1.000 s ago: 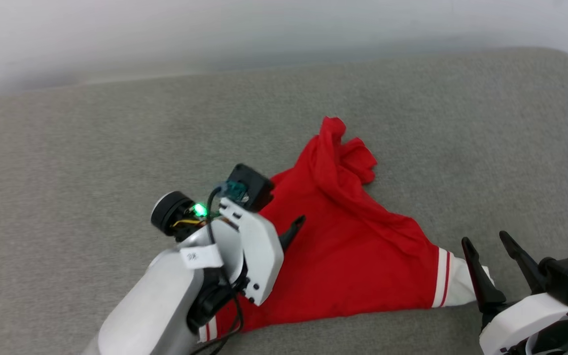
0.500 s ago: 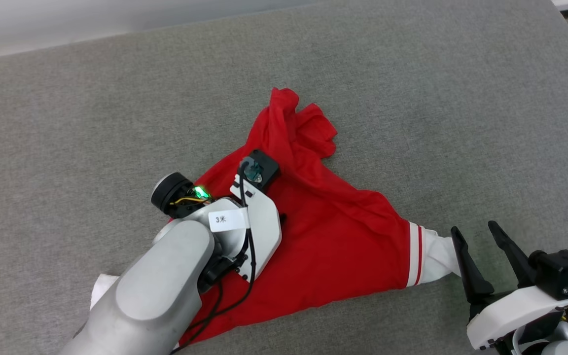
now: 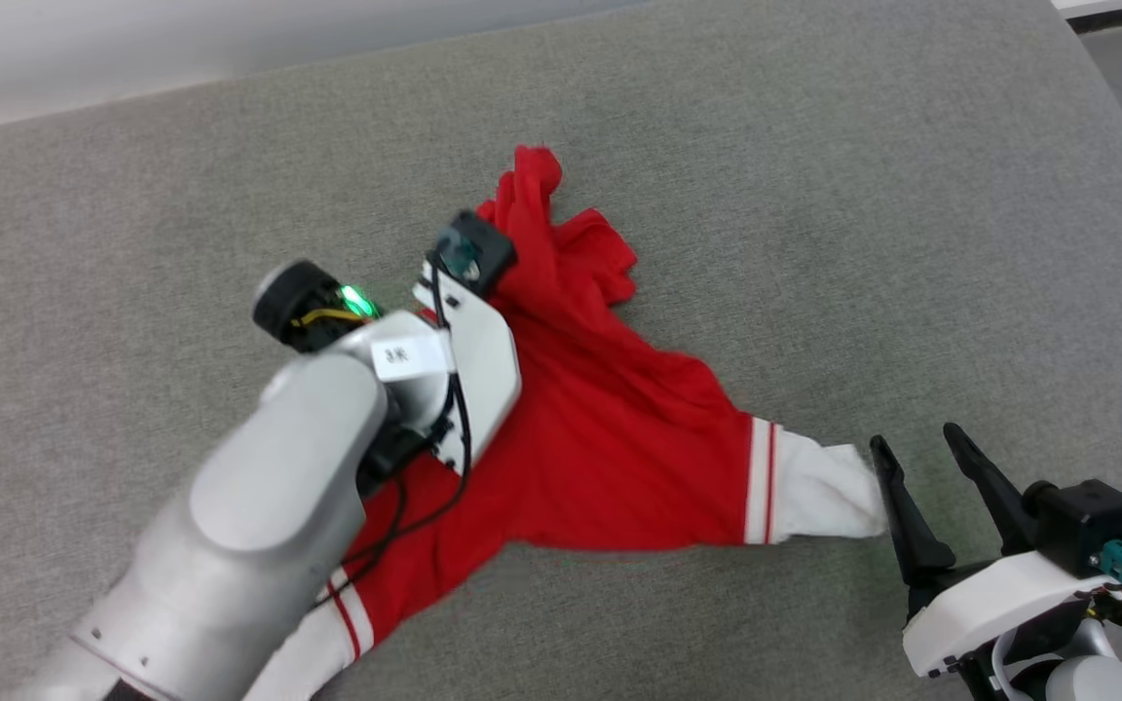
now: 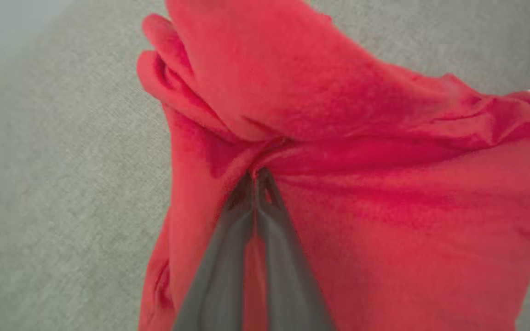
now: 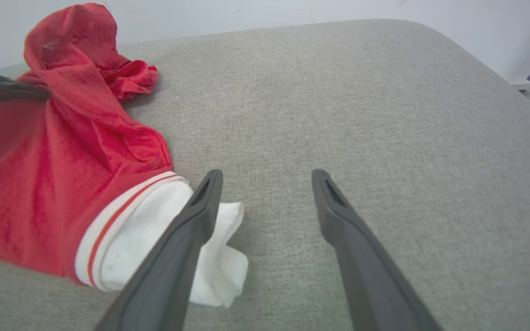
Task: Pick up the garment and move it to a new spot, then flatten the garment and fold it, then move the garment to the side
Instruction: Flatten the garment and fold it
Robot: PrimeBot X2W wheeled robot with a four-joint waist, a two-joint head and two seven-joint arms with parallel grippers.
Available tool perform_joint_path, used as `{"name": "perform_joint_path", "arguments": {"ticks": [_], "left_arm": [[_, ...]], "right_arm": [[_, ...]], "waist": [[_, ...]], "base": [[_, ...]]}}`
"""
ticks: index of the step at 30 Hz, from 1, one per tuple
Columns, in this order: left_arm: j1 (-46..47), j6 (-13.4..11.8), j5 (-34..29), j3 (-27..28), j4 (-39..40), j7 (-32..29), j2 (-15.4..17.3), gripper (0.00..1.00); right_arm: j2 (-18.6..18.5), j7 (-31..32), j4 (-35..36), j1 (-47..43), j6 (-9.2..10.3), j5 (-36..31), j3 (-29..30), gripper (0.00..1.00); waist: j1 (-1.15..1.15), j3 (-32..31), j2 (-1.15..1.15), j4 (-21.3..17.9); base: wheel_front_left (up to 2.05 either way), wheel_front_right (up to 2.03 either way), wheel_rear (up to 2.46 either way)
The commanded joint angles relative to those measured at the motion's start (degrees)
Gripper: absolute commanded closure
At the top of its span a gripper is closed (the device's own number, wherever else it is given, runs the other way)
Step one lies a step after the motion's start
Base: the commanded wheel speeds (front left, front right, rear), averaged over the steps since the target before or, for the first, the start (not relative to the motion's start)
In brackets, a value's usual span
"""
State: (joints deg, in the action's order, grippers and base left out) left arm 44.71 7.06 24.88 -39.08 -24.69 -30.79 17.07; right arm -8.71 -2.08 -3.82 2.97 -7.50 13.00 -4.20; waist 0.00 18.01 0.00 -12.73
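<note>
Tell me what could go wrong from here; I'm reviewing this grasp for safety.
The left gripper is shut on just a thin fold of the garment, so it may slip free when pulled. The open right gripper sits right by the white sleeve and might snag it.

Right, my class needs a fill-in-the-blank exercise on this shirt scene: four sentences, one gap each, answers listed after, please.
1. The left gripper is ___ on a fold of the red garment.
2. The right gripper is ___ and holds nothing.
3. The sleeve beside the right gripper is ___ with red striped trim.
4. Under the garment is a fabric surface coloured ___.

Missing words: shut; open; white; grey.
</note>
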Motion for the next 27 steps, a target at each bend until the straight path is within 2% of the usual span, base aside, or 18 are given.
{"name": "perform_joint_path", "arguments": {"ticks": [1, 9, 10, 11, 17, 23, 27], "left_arm": [[1.88, -0.18, -0.26, 0.71, -0.48, 0.64, 0.60, 1.00], [6.51, 0.16, 0.46, 0.89, -5.56, 1.08, 1.85, 1.00], [6.56, 0.19, 0.62, 0.66, -6.26, 1.53, 1.85, 0.86], [6.61, 0.23, 0.63, 0.31, -6.63, 2.39, 1.85, 0.00], [6.16, 0.20, 0.80, 1.18, -8.20, 13.42, 0.74, 0.00], [5.78, -0.36, 0.23, 3.00, -6.44, 25.90, 0.56, 0.00], [3.42, -2.32, 0.33, 4.90, -4.05, 32.72, 1.75, 0.00]], "right_arm": [[0.38, -0.38, -0.08, 0.77, 0.02, -0.03, -0.28, 0.00], [0.81, -1.39, -0.84, 1.37, 0.02, -0.11, -1.25, 0.00], [0.89, -1.54, -1.01, 1.45, 0.02, -0.16, -1.30, 0.00], [0.96, -1.67, -1.12, 1.55, 0.02, -0.18, -1.29, 0.00], [0.99, -1.99, -1.82, 1.71, 0.02, -0.31, -1.09, 0.00], [-0.43, -1.23, -1.35, 1.10, 0.02, -0.45, -0.12, 0.00], [-1.23, -0.28, -0.65, -0.09, 0.02, -0.41, 0.51, 0.00]], "waist": [[0.00, 0.04, 0.00, -0.45], [0.00, 1.19, 0.00, -2.11], [0.00, 1.28, 0.00, -2.18], [0.00, 1.36, 0.00, -2.19], [0.00, 0.64, 0.00, -0.64], [0.00, -2.18, 0.00, 2.81], [0.00, -4.81, 0.00, 5.48]], "base": [[0.00, 0.00, 0.00], [0.00, 0.00, 0.00], [0.00, 0.00, 0.00], [0.00, 0.00, 0.00], [0.00, 0.00, 0.00], [0.00, 0.00, 0.00], [0.00, 0.00, 0.00]]}}
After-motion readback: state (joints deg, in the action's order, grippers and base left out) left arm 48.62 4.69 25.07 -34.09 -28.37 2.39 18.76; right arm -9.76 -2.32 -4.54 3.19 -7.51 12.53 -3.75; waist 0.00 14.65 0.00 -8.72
